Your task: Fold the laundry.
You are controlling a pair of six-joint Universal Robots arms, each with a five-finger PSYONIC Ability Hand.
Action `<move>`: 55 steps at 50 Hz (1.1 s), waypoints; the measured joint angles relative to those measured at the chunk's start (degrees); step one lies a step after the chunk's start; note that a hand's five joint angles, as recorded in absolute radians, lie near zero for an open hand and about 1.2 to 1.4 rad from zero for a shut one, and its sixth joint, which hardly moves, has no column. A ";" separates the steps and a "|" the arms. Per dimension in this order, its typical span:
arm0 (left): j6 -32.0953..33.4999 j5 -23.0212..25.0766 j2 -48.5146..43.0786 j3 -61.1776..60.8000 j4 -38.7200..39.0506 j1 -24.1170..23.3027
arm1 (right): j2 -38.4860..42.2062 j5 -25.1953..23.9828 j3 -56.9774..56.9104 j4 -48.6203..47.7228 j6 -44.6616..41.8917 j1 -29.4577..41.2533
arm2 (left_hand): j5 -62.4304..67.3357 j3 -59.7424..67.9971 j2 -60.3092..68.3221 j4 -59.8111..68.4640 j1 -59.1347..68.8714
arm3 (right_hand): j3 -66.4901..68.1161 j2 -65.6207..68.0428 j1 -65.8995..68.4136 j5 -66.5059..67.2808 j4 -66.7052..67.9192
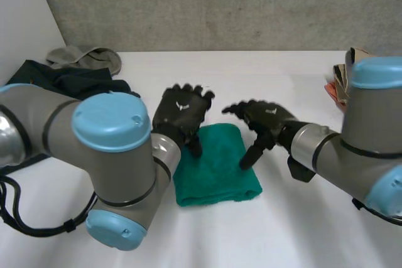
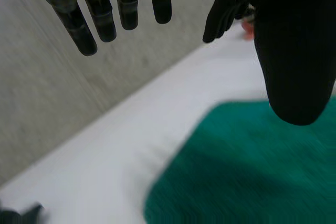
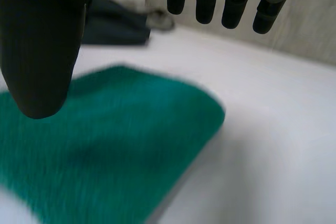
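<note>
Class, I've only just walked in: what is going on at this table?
A two-armed robot is working through laundry. A green towel lies folded on the white table, and the left hand and right hand are both over it, open, gripping nothing. Whether their thumbs touch the cloth is unclear. A dark pile of clothes lies at the table's far left.

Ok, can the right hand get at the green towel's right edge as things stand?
Probably yes. The right hand hangs open just over the right edge of the green towel, with nothing between them. The left hand is over the towel's left side, clear of that edge.
</note>
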 measured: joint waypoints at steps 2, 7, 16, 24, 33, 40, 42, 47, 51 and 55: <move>-0.59 -0.19 -0.88 0.12 -1.37 0.02 | 1.85 0.12 -1.36 1.51 -1.17 0.08 | 0.00 0.00 0.00 0.00 0.00 | 0.00 0.00 0.00 0.00 0.00; -1.79 -2.18 -5.01 -0.06 -6.57 0.19 | 9.31 2.62 -5.42 5.13 -6.65 0.62 | 0.03 0.00 0.00 0.00 0.00 | 0.00 0.00 0.00 0.00 0.00; -1.36 -5.46 -8.74 0.01 -10.99 0.49 | 11.88 9.41 -5.40 3.03 -13.40 3.26 | 0.00 0.00 0.00 0.00 0.00 | 0.00 0.00 -0.87 0.00 0.00; -1.27 -5.43 -4.40 1.08 -10.84 0.56 | 3.85 12.14 -0.53 -4.35 -15.37 4.09 | 0.00 0.00 0.00 0.00 0.00 | 0.00 0.00 -0.87 -0.05 0.00; -1.35 -3.07 6.12 1.47 -8.53 1.66 | -10.08 11.35 15.12 -19.85 -18.95 5.96 | 0.00 0.00 0.00 0.00 0.00 | 0.00 0.00 -0.87 -0.05 0.00; -1.50 6.71 10.76 -0.83 -7.40 4.47 | -11.93 8.12 29.10 -31.47 -24.97 9.30 | 0.00 0.00 0.00 0.00 0.00 | 0.00 0.00 -0.87 -0.06 0.00; -1.56 9.05 11.37 -1.36 -7.35 5.13 | -11.07 7.17 30.99 -33.27 -25.80 9.85 | 0.00 0.00 0.00 0.00 0.00 | 0.00 0.00 -0.87 -0.05 0.00; -1.79 12.59 12.06 -2.25 -7.35 6.07 | -6.11 5.45 32.94 -37.42 -27.17 10.55 | -0.01 0.00 0.00 0.00 0.00 | 0.18 0.22 -0.70 0.05 0.13; -1.88 13.24 12.08 -2.78 -7.33 6.09 | -2.53 5.18 31.94 -40.40 -28.04 10.53 | 0.00 0.00 0.00 0.00 0.00 | 6.17 6.48 5.07 6.40 6.21; -1.90 13.07 11.95 -3.39 -7.05 5.87 | 0.42 5.38 29.63 -43.17 -29.14 10.37 | 0.02 0.00 0.00 0.00 0.00 | 11.25 9.50 10.44 11.51 11.28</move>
